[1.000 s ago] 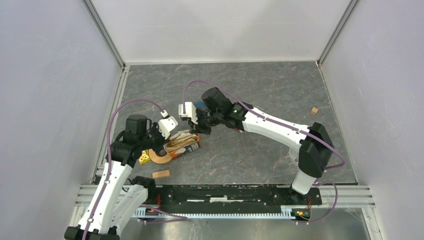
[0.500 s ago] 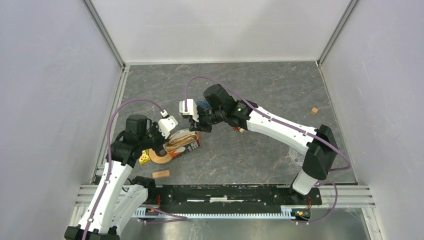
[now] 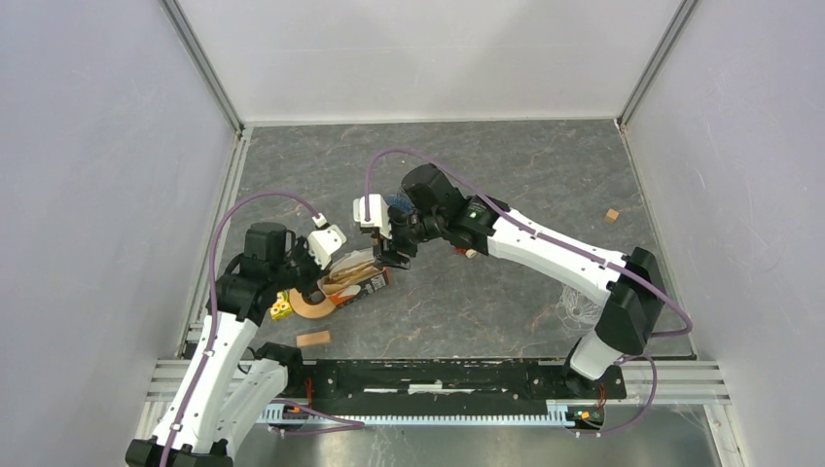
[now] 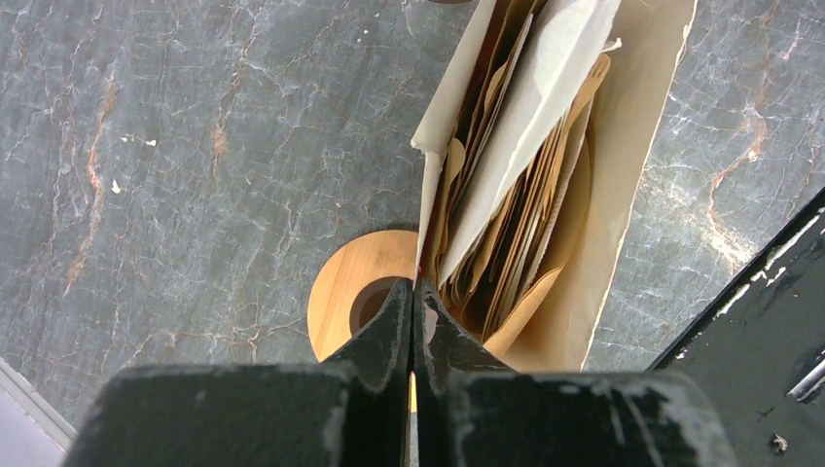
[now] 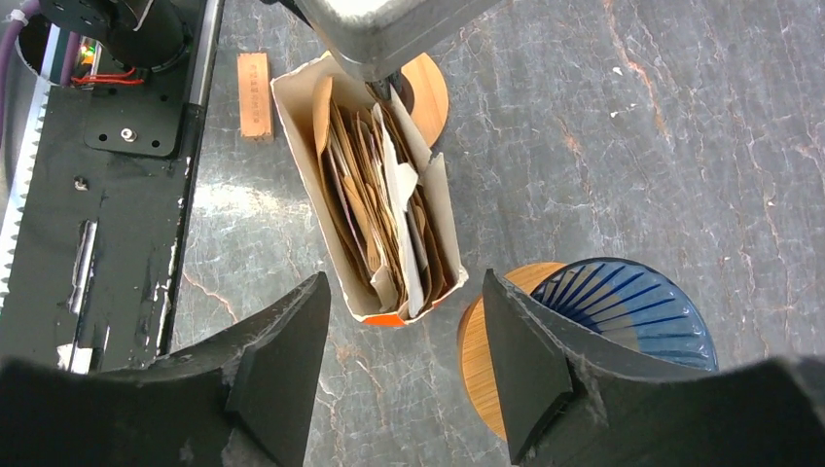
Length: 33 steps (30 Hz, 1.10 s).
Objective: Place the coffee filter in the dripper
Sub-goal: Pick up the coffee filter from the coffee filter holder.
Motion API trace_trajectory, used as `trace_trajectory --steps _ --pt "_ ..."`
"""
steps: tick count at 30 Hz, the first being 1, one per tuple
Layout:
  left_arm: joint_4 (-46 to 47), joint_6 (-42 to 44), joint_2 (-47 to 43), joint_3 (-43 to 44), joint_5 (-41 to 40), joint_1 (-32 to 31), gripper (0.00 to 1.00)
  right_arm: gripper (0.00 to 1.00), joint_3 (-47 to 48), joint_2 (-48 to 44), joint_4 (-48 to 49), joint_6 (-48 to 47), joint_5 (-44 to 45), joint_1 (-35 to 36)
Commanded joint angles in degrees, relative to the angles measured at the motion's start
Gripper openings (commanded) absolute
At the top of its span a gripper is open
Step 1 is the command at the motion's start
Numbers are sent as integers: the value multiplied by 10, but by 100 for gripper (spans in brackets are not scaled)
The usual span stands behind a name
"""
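On the bench (image 5: 632,146), steadying the filter box (image 5: 309,204) with left fingers (image 4: 412,311) pinched shut, apparently on its flap; right fingers (image 3: 393,253) spread above for a pick; filters (image 5: 370,204) inside, dripper (image 5: 623,311) beside.

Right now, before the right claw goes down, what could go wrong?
The brown paper filters sit tightly packed in the open cardboard box, so the open right claw may pinch several. The left claw grips only a thin box flap; it might tear or slip. The blue ribbed dripper stands close by and could get knocked.
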Motion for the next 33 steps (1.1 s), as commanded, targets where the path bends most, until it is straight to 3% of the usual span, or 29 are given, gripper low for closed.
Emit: trace_trajectory --steps 1,5,8,12,18,33 --pt "18 -13 2 9 7 0 2 66 0 8 3 -4 1 -1" --pt "18 -14 0 10 5 0 2 59 13 31 2 -3 -5 -2" --pt "18 -16 0 9 2 0 2 45 30 50 -6 2 -28 -1" --pt "18 -20 -3 12 -1 0 2 17 56 65 -24 8 -38 -2" --pt "15 -17 -2 16 -10 0 2 1 50 25 -10 17 -39 -4" --pt "1 -7 5 77 -85 12 2 0 -1 -80 -22 -16 -62 -14"
